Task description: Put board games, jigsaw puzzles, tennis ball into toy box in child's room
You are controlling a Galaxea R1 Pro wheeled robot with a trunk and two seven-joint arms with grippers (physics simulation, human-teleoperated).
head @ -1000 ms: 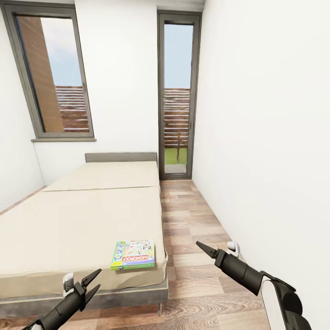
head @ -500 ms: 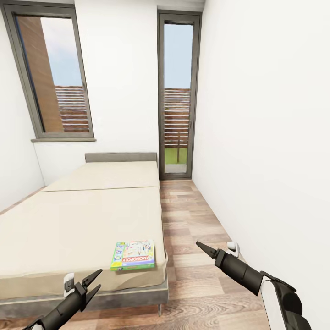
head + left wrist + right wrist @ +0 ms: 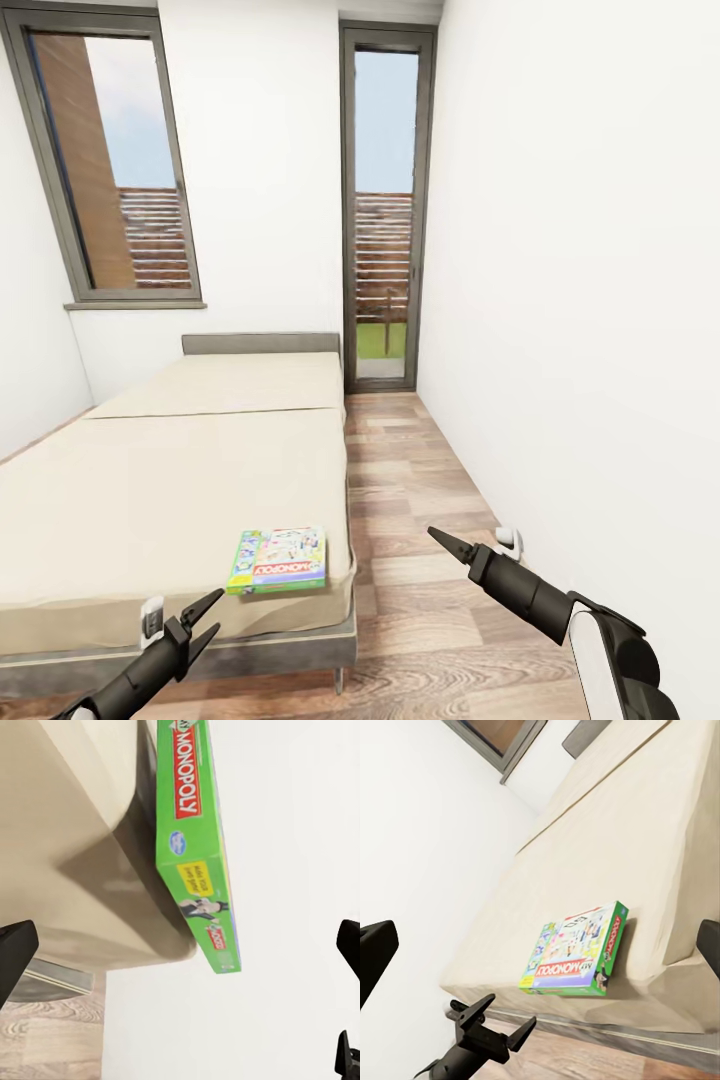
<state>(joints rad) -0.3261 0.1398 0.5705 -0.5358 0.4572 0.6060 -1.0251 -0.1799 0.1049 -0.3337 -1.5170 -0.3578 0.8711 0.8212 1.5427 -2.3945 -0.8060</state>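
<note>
Left tool (image 3: 205, 617) spread empty below bed (image 3: 150, 490) corner by board game (image 3: 278, 561), right tool (image 3: 448, 544) open, raised.

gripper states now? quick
Left gripper: open, empty, short of the board game on the bed.
Right gripper: open, empty.

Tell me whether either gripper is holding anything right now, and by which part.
Nothing is held. The left gripper is open and empty, short of the board game on the bed. The right gripper hangs over the floor, fingers apart, empty.
</note>
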